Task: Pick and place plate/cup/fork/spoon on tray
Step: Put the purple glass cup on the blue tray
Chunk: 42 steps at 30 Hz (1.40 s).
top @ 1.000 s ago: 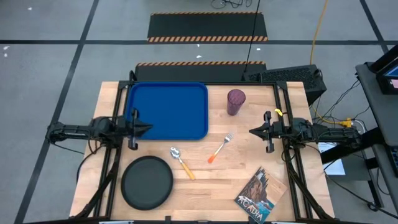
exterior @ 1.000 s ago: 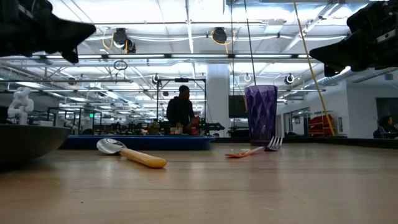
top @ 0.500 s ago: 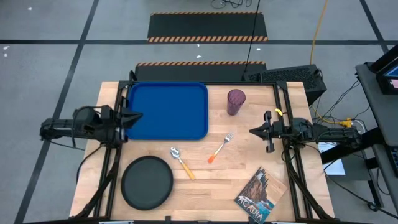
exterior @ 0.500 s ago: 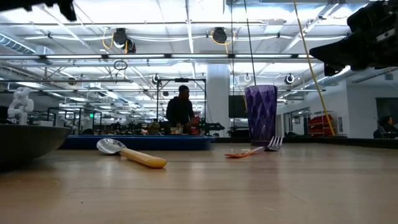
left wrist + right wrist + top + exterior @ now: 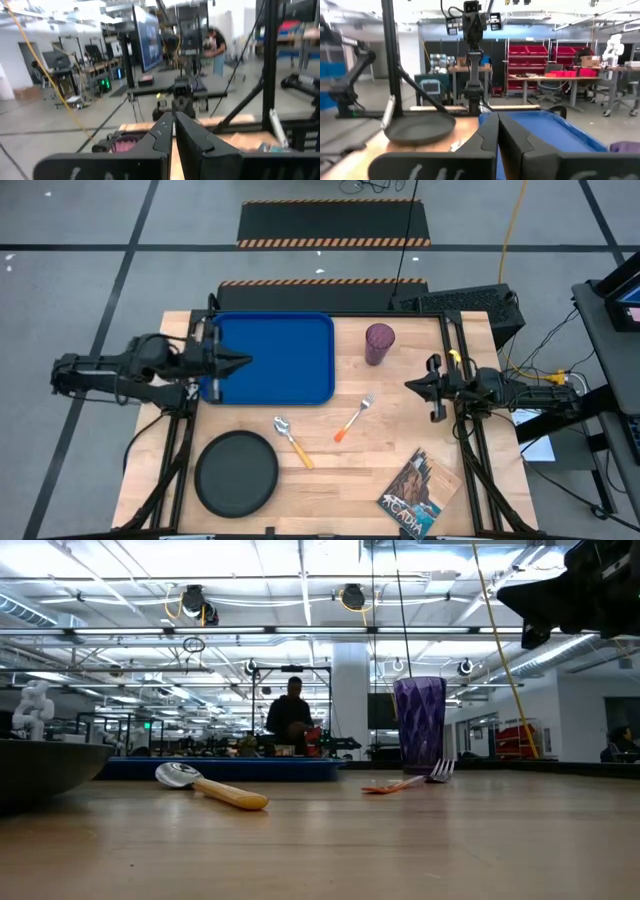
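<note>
A wooden table [image 5: 400, 440] is seen carrying everything. The blue tray [image 5: 270, 358] is laid toward its far left. Right of the tray, the purple cup [image 5: 379, 343] is stood upright. Nearer than the tray, the fork [image 5: 353, 418] and spoon [image 5: 293, 441] are laid; the black plate [image 5: 237, 472] nearer still. A book [image 5: 418, 495] is placed far right of the plate.

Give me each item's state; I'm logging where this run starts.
tray: nothing on it.
plate: flat on the table, off the tray.
cup: upright, beside the tray.
fork: lying on the table.
spoon: lying on the table.
book: lying at the table's edge.
left tool: shut, over the tray.
right tool: shut, holding nothing.
</note>
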{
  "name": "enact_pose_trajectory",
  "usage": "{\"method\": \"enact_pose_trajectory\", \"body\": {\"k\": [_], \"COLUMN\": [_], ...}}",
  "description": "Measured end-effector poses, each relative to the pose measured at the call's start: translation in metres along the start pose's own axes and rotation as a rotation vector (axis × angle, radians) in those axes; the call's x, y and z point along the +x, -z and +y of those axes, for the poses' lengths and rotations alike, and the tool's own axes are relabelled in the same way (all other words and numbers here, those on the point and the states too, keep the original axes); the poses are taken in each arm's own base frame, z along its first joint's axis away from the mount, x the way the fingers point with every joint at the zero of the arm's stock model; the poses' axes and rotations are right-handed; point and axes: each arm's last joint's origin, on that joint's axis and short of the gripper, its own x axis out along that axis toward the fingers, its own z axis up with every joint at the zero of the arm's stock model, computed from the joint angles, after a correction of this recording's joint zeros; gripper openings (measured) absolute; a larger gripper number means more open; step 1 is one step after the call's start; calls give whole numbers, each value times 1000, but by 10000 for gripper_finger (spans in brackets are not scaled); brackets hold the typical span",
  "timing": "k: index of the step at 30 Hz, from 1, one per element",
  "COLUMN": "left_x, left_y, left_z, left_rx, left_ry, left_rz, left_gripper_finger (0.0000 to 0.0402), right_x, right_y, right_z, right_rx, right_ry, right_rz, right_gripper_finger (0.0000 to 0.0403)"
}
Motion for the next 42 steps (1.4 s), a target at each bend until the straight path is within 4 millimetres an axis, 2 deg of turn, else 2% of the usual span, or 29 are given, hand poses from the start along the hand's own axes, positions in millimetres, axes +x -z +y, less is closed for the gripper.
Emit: {"method": "enact_pose_trajectory", "body": {"k": [6, 10, 14, 18, 21, 24, 28, 32, 36, 42], "left_x": [29, 44, 55, 60, 60, 60, 61, 65, 67, 73], "left_y": [2, 14, 25, 30, 29, 29, 27, 26, 24, 29], "left_z": [1, 1, 4, 11, 16, 20, 22, 22, 20, 16], "left_rx": [13, 27, 68, 66, 38, 15, 4, -27, -51, -78], "left_ry": [0, -4, -14, -49, -79, -98, -111, -118, -117, -102], "left_rz": [165, 244, 300, 320, 313, 309, 287, 259, 228, 248], "left_gripper_finger": [26, 26, 26, 26, 26, 26, 26, 26, 26, 26], "right_x": [0, 0, 1, 3, 9, 19, 40, 67, 96, 120], "right_y": [0, -6, -4, -43, -77, -122, -166, -191, -189, -156], "right_z": [0, 0, 0, 1, 0, 0, 1, 1, 2, 0], "right_rx": [222, 275, 252, 187, 137, 95, 46, -1, -57, -80], "right_ry": [0, -9, 1, 38, 113, 190, 284, 341, 340, 359], "right_rz": [-2, -49, -16, -84, -23, 37, 199, 334, 440, 579], "right_gripper_finger": [0, 0, 0, 0, 0, 0, 0, 0, 0, 0]}}
